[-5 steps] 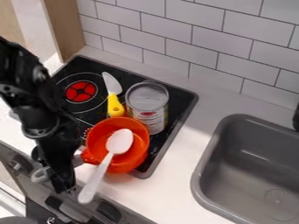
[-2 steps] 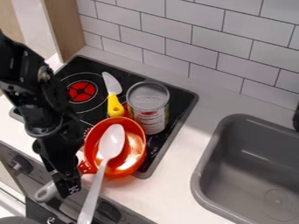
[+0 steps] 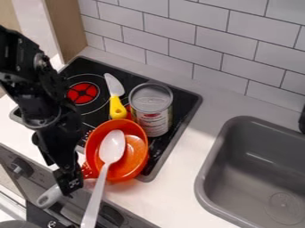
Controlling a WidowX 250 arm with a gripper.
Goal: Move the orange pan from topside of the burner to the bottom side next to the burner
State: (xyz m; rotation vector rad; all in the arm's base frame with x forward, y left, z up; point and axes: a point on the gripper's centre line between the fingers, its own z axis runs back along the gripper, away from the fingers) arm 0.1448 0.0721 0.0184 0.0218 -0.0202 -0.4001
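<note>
– Where is the orange pan (image 3: 129,167) seen?
– Over the near corner of the black stovetop (image 3: 179,99), just in front of the can (image 3: 151,109); the near edge is overhung.
– And the gripper (image 3: 69,189)?
– Its fingers are opening around the pan's grey handle (image 3: 49,197).
– Is anything carried in the pan?
– A white spoon (image 3: 111,147) is held there, its handle stretched over the rim.

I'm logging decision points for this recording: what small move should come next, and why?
Probably a short lift of the opening gripper clear of the orange pan's handle, leaving the pan where it is. The gripper is at the pan's handle side, and the pan overlaps the cooktop's front edge. Keeping it level seems wise, as the white spoon rests in it with its handle sticking out.
</note>
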